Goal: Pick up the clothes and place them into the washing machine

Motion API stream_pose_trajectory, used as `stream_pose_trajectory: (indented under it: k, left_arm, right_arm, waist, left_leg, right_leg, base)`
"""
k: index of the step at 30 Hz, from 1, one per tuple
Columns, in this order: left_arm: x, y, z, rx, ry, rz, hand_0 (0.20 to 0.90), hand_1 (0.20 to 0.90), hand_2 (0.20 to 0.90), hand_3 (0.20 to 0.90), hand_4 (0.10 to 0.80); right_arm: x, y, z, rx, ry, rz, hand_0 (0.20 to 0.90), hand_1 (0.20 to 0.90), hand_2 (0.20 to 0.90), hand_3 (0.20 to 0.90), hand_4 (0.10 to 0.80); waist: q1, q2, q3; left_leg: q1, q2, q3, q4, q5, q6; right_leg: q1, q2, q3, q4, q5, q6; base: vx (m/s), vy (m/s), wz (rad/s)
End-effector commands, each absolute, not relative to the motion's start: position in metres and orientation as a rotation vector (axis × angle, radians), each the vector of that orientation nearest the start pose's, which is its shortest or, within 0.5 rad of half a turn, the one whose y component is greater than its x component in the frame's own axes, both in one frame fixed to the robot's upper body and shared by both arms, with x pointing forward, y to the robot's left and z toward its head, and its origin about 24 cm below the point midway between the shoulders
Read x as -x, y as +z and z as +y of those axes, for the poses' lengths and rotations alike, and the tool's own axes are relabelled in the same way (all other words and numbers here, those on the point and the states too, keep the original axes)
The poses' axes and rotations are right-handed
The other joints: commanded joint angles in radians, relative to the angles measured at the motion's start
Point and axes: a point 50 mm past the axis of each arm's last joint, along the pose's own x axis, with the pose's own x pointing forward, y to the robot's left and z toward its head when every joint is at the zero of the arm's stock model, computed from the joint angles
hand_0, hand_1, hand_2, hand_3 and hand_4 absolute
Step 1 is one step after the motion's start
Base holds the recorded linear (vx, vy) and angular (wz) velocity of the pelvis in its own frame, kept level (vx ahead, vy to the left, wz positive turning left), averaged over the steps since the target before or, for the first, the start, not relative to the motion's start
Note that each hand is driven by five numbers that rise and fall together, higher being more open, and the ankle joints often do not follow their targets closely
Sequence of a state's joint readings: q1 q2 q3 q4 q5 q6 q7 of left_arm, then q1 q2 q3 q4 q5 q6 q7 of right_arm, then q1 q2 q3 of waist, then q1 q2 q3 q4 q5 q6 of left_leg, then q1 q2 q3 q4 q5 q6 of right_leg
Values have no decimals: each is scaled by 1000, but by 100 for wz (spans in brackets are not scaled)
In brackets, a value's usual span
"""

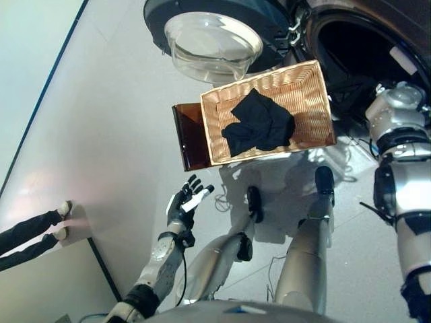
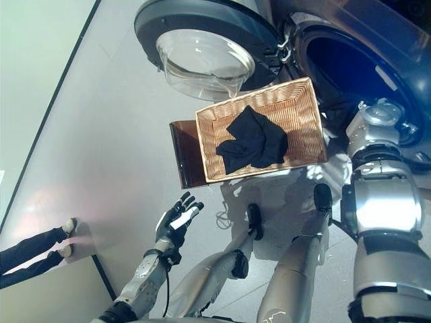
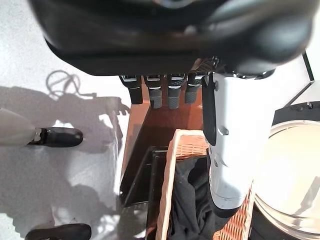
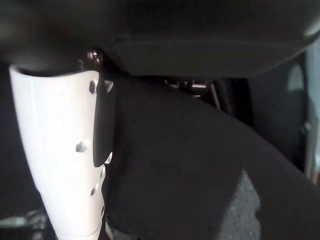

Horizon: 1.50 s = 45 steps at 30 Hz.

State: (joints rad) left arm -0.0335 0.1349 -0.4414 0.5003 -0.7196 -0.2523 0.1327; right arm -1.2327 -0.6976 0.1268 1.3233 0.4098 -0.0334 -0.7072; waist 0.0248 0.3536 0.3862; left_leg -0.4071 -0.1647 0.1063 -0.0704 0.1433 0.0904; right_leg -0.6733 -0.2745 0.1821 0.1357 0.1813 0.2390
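Black clothes (image 1: pixel 259 123) sit bunched in the wicker basket (image 1: pixel 310 79), centre of the head views, slightly toward the basket's lower-left half. The basket rests on a brown stand (image 1: pixel 188 134) just below the washing machine's open door (image 1: pixel 202 27); the dark drum opening (image 1: pixel 367 50) is at upper right of the frame.

Left hand (image 1: pixel 185 205) hovers in lower-centre-left of the frame, well apart from the basket, fingers (image 3: pixel 160 92) straight and spread, holding nothing. From it the clothes lie up and to the right. The left wrist view confirms this: basket rim and dark cloth show past the fingertips, no contact.

Right hand: the arm runs up the right edge of the frame toward the drum opening, hand itself not visible in the head views. The right wrist view shows the white thumb cover (image 4: pixel 60 150) against dark fabric (image 4: pixel 190 170), probably another garment at the drum. Can't tell whether those fingers are closed on it.

Judgement: left hand is the free one, so the next grasp is its. Basket's long axis runs lower-left to upper-right; the pile is roughly compact, no clear long axis.

No readable labels or writing anywhere. A person's legs (image 1: pixel 30 232) show at far left.
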Motion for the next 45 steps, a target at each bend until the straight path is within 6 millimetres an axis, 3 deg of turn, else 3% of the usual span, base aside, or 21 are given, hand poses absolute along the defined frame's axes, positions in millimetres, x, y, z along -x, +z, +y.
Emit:
stream_pose_trajectory:
  k: [1,7,16,21,26,36,45]
  left_arm:
    - [-219,-50,144,386,91,282,900,900,900,900,800]
    - [-227,-43,140,399,95,242,900,900,900,900,800]
    - [-232,-40,141,407,117,223,900,900,900,900,800]
    - [-233,-38,139,404,106,211,900,900,900,900,800]
    - [-234,-37,138,405,94,203,900,900,900,900,800]
    - [-234,-38,139,393,98,205,900,900,900,900,800]
    - [-232,-42,137,398,97,219,900,900,900,900,800]
  right_arm:
    - [-365,284,-337,433,-1148,-344,900,900,900,900,800]
    - [-370,271,-326,732,-1160,-305,900,900,900,900,800]
    - [-379,257,-306,918,-1086,-306,900,900,900,900,800]
    - [-378,245,-309,1118,-1103,-253,900,900,900,900,800]
    - [-376,247,-314,1288,-1118,-215,900,900,900,900,800]
    - [-380,248,-302,1504,-1059,-265,900,900,900,900,800]
    - [-380,237,-304,1565,-1051,-223,900,900,900,900,800]
  waist:
    - [29,-16,-75]
    - [36,-16,-74]
    - [40,-19,-66]
    - [47,-14,-64]
    - [58,-9,-69]
    - [58,-15,-69]
    - [61,-15,-72]
  left_leg:
    - [-100,74,-3,117,-65,-146]
    - [-104,72,-12,118,-62,-146]
    - [-111,72,-14,113,-55,-147]
    - [-116,71,-15,115,-52,-148]
    - [-121,70,-17,113,-48,-149]
    - [-123,71,-15,107,-43,-151]
    - [-120,70,-15,108,-42,-152]
  right_leg:
    - [6,83,14,38,-115,-111]
    - [4,81,9,39,-113,-111]
    - [-4,82,9,38,-108,-112]
    - [-10,81,10,43,-107,-111]
    - [-16,79,13,43,-105,-110]
    - [-23,82,18,45,-103,-110]
    - [-22,83,19,45,-103,-111]
  base:
    - [0,0,0]
    - [0,0,0]
    - [0,0,0]
    - [0,0,0]
    - [0,0,0]
    - [0,0,0]
    - [0,0,0]
